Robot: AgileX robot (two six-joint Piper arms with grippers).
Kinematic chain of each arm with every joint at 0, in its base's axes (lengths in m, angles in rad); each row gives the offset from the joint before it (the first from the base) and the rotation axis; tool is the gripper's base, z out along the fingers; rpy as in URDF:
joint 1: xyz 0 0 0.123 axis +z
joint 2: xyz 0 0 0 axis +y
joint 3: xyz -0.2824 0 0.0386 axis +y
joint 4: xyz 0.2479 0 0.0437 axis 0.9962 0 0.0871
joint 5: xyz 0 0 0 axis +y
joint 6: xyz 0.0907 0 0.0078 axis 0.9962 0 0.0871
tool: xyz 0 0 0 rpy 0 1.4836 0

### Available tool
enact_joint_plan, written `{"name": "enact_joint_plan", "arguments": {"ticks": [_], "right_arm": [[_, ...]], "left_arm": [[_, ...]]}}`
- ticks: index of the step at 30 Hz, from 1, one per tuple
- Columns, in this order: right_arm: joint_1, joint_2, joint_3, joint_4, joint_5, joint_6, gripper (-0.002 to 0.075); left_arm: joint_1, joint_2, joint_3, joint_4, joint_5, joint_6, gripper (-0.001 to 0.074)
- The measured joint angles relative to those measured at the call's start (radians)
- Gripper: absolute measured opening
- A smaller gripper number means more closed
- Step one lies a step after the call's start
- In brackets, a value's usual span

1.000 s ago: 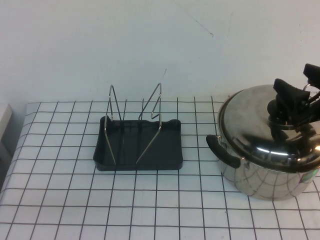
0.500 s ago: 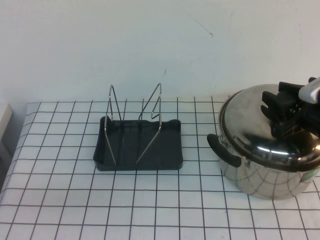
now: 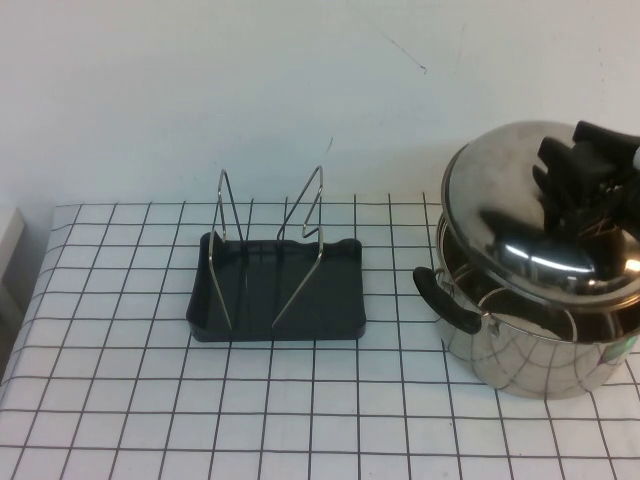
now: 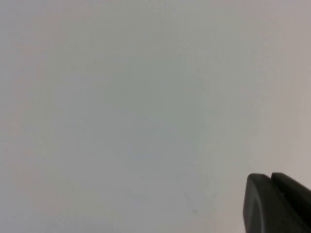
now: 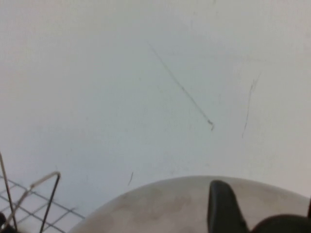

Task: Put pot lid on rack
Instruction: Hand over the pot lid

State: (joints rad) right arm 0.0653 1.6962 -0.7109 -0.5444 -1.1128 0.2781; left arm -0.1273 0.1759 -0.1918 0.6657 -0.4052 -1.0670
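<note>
Steel pot lid (image 3: 520, 215) hangs tilted above the pot (image 3: 530, 335), my right gripper (image 3: 580, 185) clamped on its knob; rack (image 3: 277, 290) sits apart; left gripper (image 4: 277, 204), can't tell.

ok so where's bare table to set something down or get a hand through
Bare grid cloth runs left of the rack and along the whole near edge of the table. A narrow strip lies between rack and pot. The right side is crowded: the right gripper holds the pot lid tilted above the pot. The left gripper faces the wall.

Matte black blocky right tool (image 3: 578, 172) with a silver-grey wrist segment; black rounded left tool (image 4: 274, 204) finger.
</note>
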Motion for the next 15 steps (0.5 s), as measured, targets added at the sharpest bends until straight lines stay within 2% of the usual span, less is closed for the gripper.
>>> {"name": "enact_joint_plan", "arguments": {"ticks": [4,7,12,15], "right_arm": [[0.000,-0.098,0.000,-0.025,0.000,0.029,0.0333],[0.021,-0.197,0.000,-0.049,-0.003,0.029,0.0333],[0.134,-0.351,0.000,-0.102,-0.022,0.029,0.0333],[0.255,-0.411,0.000,-0.120,-0.028,0.029,0.0333]], "left_arm": [[0.000,0.028,-0.034,0.200,-0.059,-0.493,-0.0002],[0.000,0.078,-0.041,0.273,-0.183,-0.745,-0.0002],[0.000,0.181,-0.044,0.282,-0.345,-0.937,0.0015],[0.000,0.234,-0.045,0.233,-0.414,-0.965,0.0120]]}}
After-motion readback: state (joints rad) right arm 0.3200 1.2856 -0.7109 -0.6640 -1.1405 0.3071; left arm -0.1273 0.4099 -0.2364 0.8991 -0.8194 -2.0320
